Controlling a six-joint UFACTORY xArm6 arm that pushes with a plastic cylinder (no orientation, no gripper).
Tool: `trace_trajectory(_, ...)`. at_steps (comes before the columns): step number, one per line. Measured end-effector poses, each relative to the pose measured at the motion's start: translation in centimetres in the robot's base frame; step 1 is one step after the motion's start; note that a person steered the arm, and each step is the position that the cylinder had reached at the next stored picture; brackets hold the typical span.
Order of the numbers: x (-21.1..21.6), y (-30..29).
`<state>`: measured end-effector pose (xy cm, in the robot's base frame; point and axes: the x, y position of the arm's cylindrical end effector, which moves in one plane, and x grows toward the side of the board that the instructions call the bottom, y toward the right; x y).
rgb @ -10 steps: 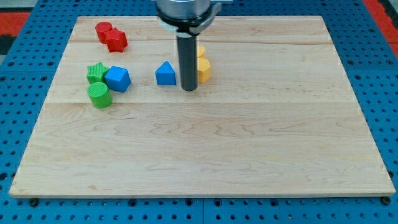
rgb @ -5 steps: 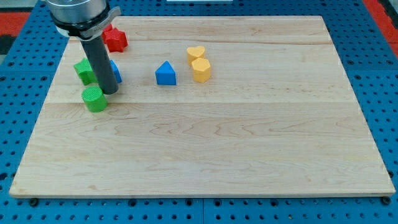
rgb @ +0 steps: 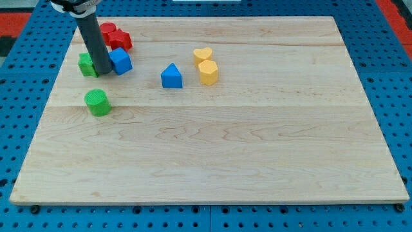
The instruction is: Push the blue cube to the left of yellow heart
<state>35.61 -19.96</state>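
Eight blocks sat on the wooden board (rgb: 257, 161), all bunched toward the top-left. Going left to right: a green block (rgb: 85, 64), shape hard to make out since the rod covered part of it, sat furthest left, with a green cylinder (rgb: 98, 102) at about 5 o'clock from it, well apart. My tip (rgb: 102, 71) was wedged right between that green block and the blue cube (rgb: 120, 61), touching or nearly touching both, at roughly 8 o'clock from the cube. It's just a plain rod, so no jaws to spread or pinch, it only pressed sideways.

At 12 o'clock from the cube were two red blocks, a red cylinder (rgb: 107, 29) and a red star (rgb: 120, 40), snug together, the star just beside the cube's top edge.

Further right sat a blue triangle (rgb: 171, 77) on its own. Then the yellow heart (rgb: 203, 55), with a yellow block (rgb: 208, 72) touching it at 5 o'clock. The cube was well apart from the heart, out at its 9 o'clock, with the triangle roughly between them.
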Motion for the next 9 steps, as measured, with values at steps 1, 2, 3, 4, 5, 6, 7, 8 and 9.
trace_trajectory(1, -0.8, -3.1)
trace_trajectory(2, -3.5, -2.5)
trace_trajectory(3, -3.3, -0.9)
trace_trajectory(4, -0.3, 1.5)
trace_trajectory(5, 0.9, 4.2)
trace_trajectory(6, -0.1, 6.1)
trace_trajectory(7, -2.4, 5.6)
trace_trajectory(8, -2.5, 7.9)
trace_trajectory(9, -1.0, 11.3)
